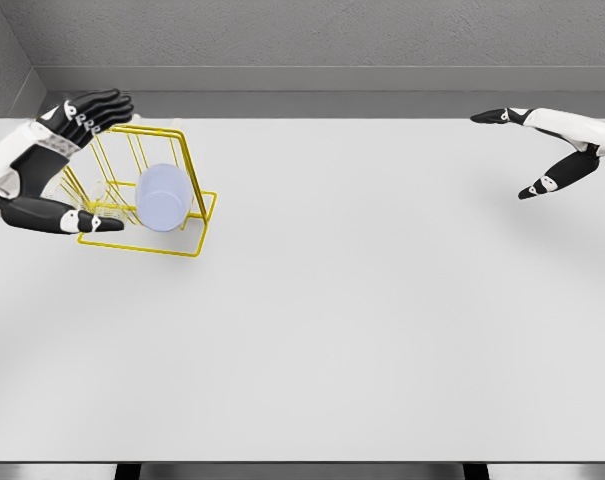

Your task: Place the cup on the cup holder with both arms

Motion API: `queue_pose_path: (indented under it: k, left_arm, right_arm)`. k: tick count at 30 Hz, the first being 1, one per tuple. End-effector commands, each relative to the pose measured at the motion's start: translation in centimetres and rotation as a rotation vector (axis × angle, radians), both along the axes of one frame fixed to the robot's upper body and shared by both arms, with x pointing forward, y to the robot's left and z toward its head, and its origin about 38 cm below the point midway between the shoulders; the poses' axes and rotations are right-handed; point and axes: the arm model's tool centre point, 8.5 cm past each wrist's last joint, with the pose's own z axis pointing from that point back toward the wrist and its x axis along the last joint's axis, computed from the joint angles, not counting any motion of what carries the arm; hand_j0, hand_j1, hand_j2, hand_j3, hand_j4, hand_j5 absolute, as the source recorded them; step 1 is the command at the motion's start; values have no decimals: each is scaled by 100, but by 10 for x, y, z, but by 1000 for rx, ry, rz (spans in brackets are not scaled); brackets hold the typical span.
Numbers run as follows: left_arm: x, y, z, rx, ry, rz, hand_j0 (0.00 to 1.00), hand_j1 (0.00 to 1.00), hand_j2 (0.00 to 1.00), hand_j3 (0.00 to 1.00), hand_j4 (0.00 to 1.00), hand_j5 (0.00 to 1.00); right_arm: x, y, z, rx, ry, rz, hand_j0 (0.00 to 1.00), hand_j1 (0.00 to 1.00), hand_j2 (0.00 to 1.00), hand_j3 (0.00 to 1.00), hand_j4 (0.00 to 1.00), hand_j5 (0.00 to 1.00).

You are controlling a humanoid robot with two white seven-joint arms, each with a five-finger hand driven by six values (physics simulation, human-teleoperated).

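both hands, left (57,170) and right (552,150), spread open; cup (163,197) lies sideways in yellow holder (187,165), mouth facing camera.

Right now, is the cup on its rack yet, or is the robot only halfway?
Mostly done, it seems: the pale cup lies on its side inside the yellow wire cup holder. In hand: the left hand is open around the holder's left side, gripping nothing. The right hand is open, far away. Left: pulling the left arm away.
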Motion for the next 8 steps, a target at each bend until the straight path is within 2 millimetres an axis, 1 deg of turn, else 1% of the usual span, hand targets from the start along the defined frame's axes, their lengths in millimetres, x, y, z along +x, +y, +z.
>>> queue_pose_path:
  k: [1,4,8]
  left_arm:
    - [-5,-3,13,7,-44,-19,100,100,100,100,100,100]
    - [-11,0,18,19,-105,-31,100,100,100,100,100,100]
    - [-21,1,2,24,-66,-32,100,100,100,100,100,100]
  right_arm:
    - [0,0,1,8,0,-3,100,100,100,100,100,100]
    - [0,-1,1,7,0,-4,100,100,100,100,100,100]
    - [0,-1,1,8,0,-6,100,100,100,100,100,100]
